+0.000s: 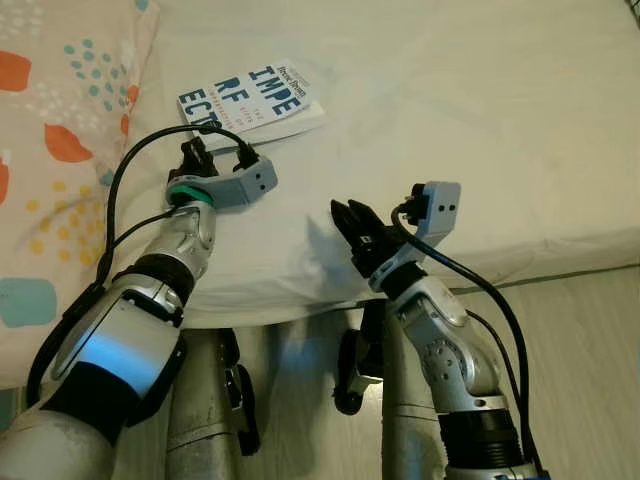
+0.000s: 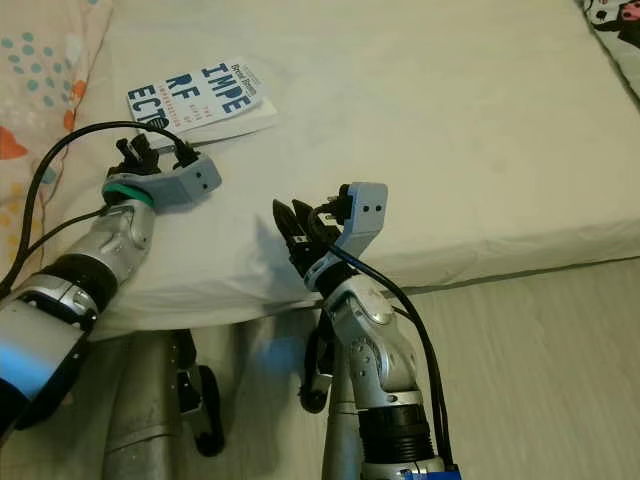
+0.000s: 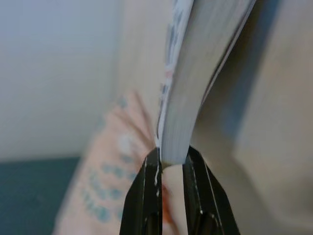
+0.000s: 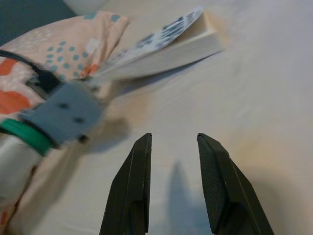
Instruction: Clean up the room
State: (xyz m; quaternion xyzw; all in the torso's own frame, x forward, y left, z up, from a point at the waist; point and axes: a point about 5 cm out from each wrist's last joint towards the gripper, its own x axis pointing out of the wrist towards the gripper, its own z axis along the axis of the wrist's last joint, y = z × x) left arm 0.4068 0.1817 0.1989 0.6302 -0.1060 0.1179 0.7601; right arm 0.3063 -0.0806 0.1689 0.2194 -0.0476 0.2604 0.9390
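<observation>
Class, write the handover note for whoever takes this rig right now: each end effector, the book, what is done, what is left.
Left end effector: shut on the book, pinching its near corner; the book tilts up off the bed beside the patterned pillow.
Right end effector: open, holding nothing, over the bed edge.
Done: book gripped.
Left: lift it away and put it where it belongs.

I look down on a cream-sheeted bed [image 1: 480, 120], patterned pillow [image 1: 60, 150] at left, pale wood floor [image 1: 580, 370] below.

head stereo looking down, wrist views close
</observation>
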